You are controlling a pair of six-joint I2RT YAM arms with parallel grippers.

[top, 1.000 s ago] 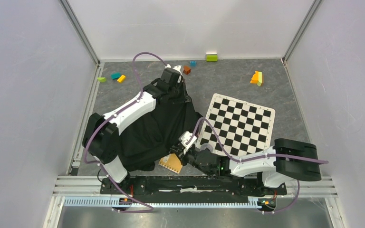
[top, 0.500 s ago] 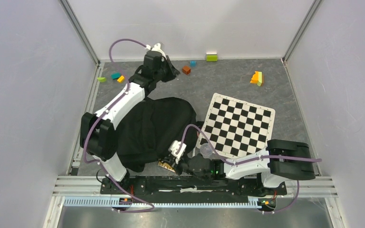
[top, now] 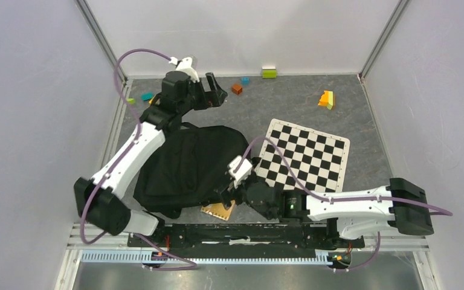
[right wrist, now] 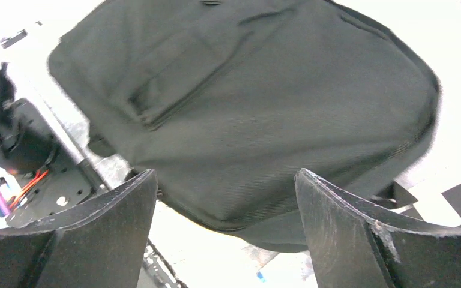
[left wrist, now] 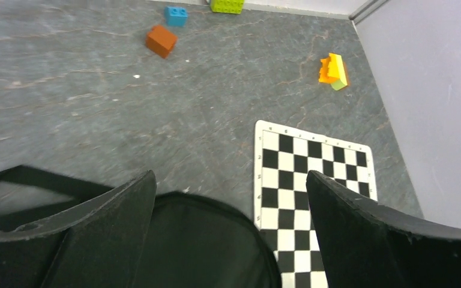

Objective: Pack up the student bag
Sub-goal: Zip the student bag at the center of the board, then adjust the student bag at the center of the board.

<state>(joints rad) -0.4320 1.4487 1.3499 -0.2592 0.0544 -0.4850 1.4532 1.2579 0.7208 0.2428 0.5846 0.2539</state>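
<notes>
The student bag (top: 187,166) lies slumped left of centre on the table (top: 278,103), with no opening showing. A tan card (top: 220,210) sits at its lower edge. There the right end effector (right wrist: 225,174) hovers, spread and empty. The left end effector (left wrist: 229,180), likewise released, hangs beyond the bag's upper end. The step probably calls for finding the zip mouth and lifting one lip before loading anything.

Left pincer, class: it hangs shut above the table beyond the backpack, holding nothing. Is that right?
Not quite. The left pincer is open wide, as the left wrist view shows; it does hang beyond the backpack, holding nothing.
</notes>
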